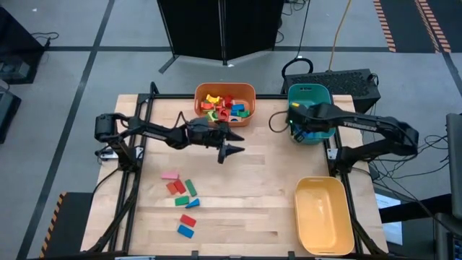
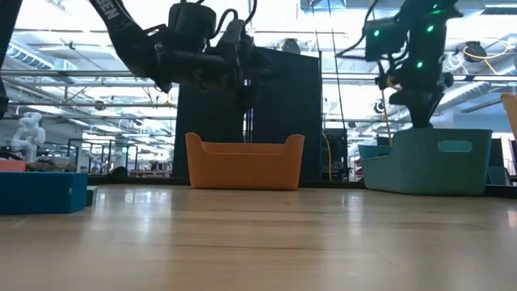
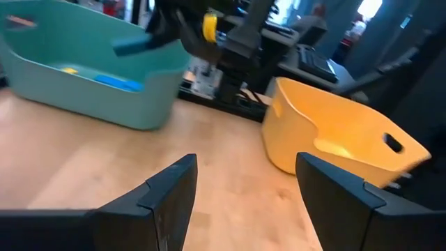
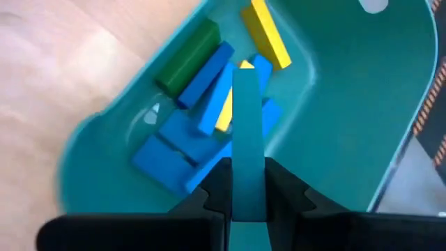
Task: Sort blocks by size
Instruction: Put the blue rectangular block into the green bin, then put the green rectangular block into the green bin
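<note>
Above the teal plastic bin at the table's far edge, the right gripper hangs with its two dark fingers pinched on a long teal-blue rectangular block, which points down into the bin. Under it, on the bin's floor, lie several blue blocks, a long yellow block and a dark green block, piled loosely and partly overlapping. White lettering runs along the right arm's forearm beside the bin, too small to read.

To the left of the teal bin along the same far edge stands the orange plastic bin, holding a heap of short red, yellow, green and blue blocks. The left gripper hangs over bare wooden tabletop just in front of the orange bin; its fingers are spread apart with nothing between them.

Well away from the teal bin, toward the table's near left, a loose group of blocks lies flat on the wood: a pink one, red ones, green ones and, nearest the front edge, a red block beside a blue block. The yellow plastic bin sits at the near right corner, straight in front of the teal bin.
</note>
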